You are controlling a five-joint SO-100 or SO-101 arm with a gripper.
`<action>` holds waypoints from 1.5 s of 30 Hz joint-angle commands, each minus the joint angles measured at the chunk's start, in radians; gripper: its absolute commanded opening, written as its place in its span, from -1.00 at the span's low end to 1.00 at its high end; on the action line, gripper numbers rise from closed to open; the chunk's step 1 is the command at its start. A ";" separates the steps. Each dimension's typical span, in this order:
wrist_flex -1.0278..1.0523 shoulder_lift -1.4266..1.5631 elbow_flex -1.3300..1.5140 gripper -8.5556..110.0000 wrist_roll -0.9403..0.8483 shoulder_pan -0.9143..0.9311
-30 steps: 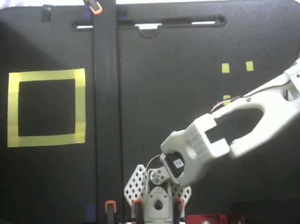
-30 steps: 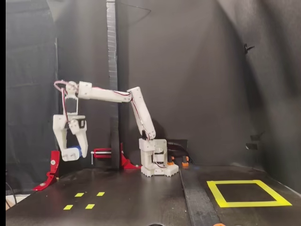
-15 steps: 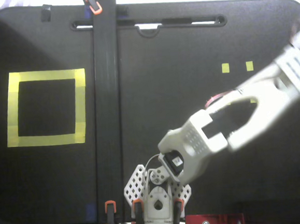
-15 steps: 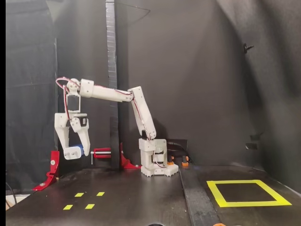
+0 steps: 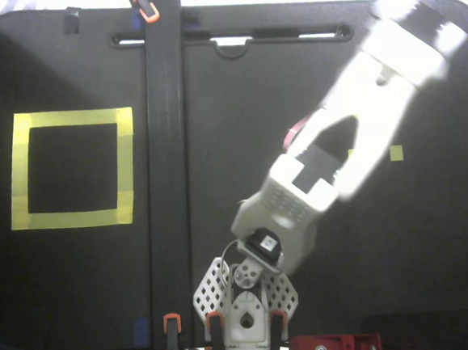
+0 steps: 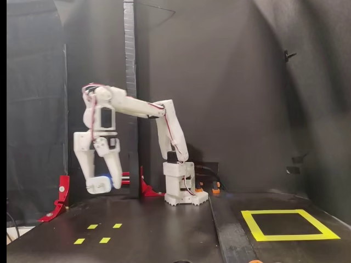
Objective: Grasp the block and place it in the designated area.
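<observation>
In a fixed view from the side, my gripper point(image 6: 102, 185) hangs pointing down well above the table, shut on the block point(image 6: 110, 179), which shows as a white piece with a blue patch between the fingertips. In the fixed view from above, the white arm point(image 5: 352, 133) reaches up to the right in a motion blur, and it hides the gripper and the block there. The designated area, a large yellow-tape square point(image 5: 67, 119), lies at the left in that view. Seen from the side, the designated area point(image 6: 285, 238) is on the table at the right, far from the gripper.
A black beam point(image 5: 171, 147) point(image 6: 129, 82) lies flat on the table between the arm and the yellow square. Small yellow tape marks point(image 6: 98, 233) point(image 5: 396, 153) lie on the table below the gripper. Red clamps point(image 6: 60, 197) sit at the left, and the arm's base point(image 6: 184, 192) stands mid-table.
The arm has swung with the block held: to the right in the side view, and toward the top of the picture in the view from above. The gripper stays shut.
</observation>
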 commanded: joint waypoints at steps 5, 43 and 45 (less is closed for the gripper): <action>-0.005 0.066 -0.037 -0.47 0.170 -0.187; 0.003 0.069 0.041 -0.47 0.940 -1.089; 0.003 0.069 0.051 -0.47 0.971 -1.129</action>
